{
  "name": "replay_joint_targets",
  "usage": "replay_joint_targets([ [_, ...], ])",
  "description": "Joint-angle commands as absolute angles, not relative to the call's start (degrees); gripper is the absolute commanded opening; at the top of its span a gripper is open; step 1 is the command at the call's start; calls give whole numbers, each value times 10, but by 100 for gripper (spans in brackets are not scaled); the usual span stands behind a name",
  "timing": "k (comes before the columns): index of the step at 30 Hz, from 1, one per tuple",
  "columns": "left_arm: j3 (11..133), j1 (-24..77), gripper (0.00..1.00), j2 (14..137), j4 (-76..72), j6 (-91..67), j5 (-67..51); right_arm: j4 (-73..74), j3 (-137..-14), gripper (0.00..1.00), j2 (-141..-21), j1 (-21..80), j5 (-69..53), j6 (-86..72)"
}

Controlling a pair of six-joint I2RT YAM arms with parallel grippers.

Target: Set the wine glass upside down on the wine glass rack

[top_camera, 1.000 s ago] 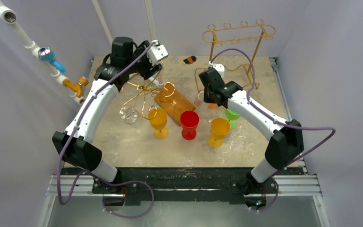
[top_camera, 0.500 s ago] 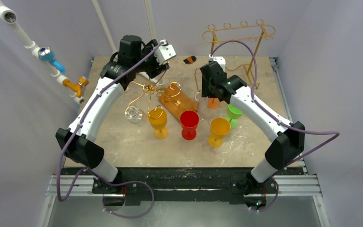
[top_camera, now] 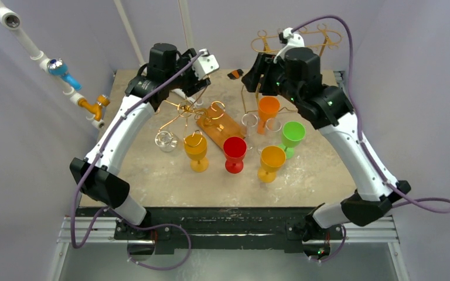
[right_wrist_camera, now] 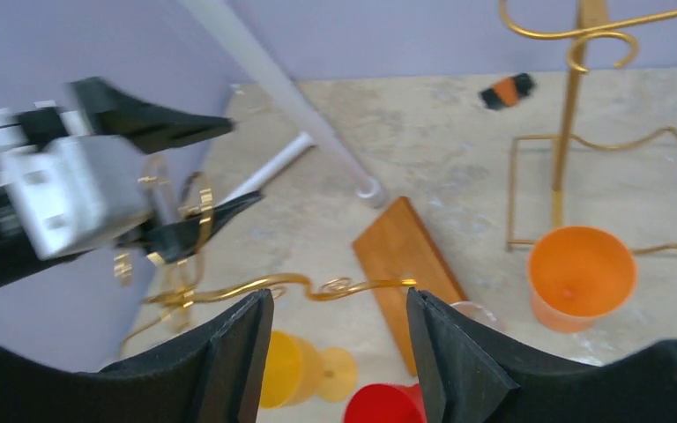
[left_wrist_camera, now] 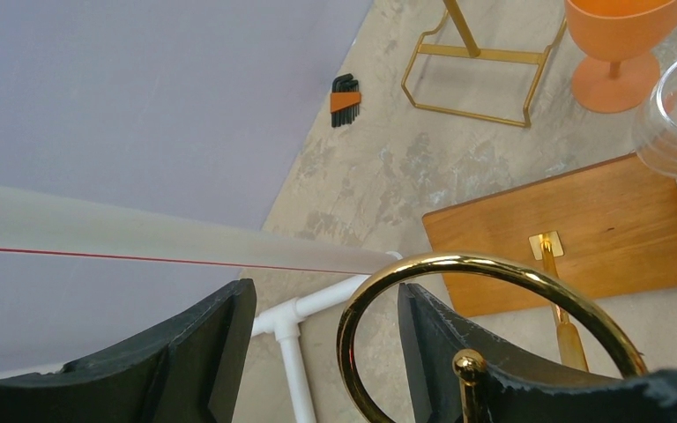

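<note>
Now, with my right jaws wide and empty above the orange wine glass (top_camera: 268, 110), upright on the counter (top_camera: 152, 170) just beside the wooden base (top_camera: 221, 127) of the wine glass rack (top_camera: 181, 109), and my left jaws open around its top ring (left_wrist_camera: 458, 262), I'd grasp the stem low, then invert.

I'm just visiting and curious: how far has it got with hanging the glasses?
Done: no coloured glass hangs yet; the orange glass stands upright. In hand: nothing; left fingers sit open at the rack's gold ring, right fingers open, empty. Remaining: grab, flip, hang.
</note>
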State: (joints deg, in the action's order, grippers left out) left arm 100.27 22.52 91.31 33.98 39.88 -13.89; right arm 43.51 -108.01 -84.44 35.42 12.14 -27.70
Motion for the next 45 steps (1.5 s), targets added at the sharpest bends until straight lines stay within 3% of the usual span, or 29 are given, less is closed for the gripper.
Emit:
replay_joint_targets([
  [1, 1029, 234, 64, 922, 344, 388, -96, 381, -1068, 66, -814, 357, -51, -301],
  [9, 1030, 236, 64, 922, 347, 390, -90, 418, -1071, 66, -861, 358, -139, -279],
  [21, 1029, 237, 64, 925, 347, 393, -87, 350, -991, 59, -856, 364, -215, -300],
  [24, 1029, 237, 64, 925, 347, 393, -87, 336, -972, 46, -856, 364, -218, -316],
  [29, 1030, 237, 68, 924, 346, 393, -82, 311, -957, 0, -862, 364, -211, -349],
  [32, 1033, 237, 73, 922, 349, 401, -71, 307, -959, 0, -865, 363, -206, -358],
  [37, 1059, 237, 92, 921, 366, 415, -53, 312, -960, 0, -872, 345, -194, -380],
  [45, 1120, 235, 98, 914, 413, 453, -9, 310, -957, 0, -881, 334, -183, -422],
])
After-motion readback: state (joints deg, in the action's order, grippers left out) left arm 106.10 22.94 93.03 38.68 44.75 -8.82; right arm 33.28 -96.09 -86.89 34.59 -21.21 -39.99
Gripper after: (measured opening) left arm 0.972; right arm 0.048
